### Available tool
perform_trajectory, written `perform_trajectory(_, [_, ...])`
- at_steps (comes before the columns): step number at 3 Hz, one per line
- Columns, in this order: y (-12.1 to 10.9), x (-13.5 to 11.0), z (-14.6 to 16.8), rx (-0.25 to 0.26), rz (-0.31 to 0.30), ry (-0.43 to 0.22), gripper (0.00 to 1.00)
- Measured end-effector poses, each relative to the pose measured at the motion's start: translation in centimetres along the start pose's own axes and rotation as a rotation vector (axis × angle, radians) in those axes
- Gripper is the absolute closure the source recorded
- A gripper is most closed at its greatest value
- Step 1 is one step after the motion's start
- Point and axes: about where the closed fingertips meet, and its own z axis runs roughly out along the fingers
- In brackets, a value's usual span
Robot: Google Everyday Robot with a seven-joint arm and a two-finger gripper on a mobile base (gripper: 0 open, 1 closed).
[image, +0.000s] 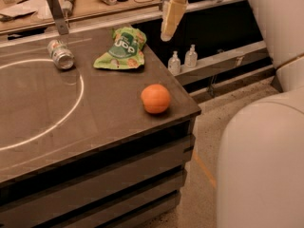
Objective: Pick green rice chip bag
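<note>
The green rice chip bag (121, 50) lies flat near the far right edge of the dark table (95, 127), crinkled, with white lettering. An orange (155, 98) sits in front of it near the table's right corner. A silver can (60, 54) lies on its side to the bag's left. My gripper (167, 34) hangs from above, just past the table's right edge, to the right of the bag and a little above it, not touching it.
A white circle line is marked on the tabletop. Two small pump bottles (183, 60) stand on a low ledge right of the table. A back counter (85, 4) holds clutter. My large pale arm body (266, 141) fills the right foreground.
</note>
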Motion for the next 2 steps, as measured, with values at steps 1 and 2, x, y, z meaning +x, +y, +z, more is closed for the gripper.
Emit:
perform_trajectory(1, [1.7, 0.0, 4.2, -0.109, -0.080, -0.018, 0.00])
perform_trajectory(2, [4.0, 1.0, 8.7, -0.243, -0.278, 0.030, 0.00])
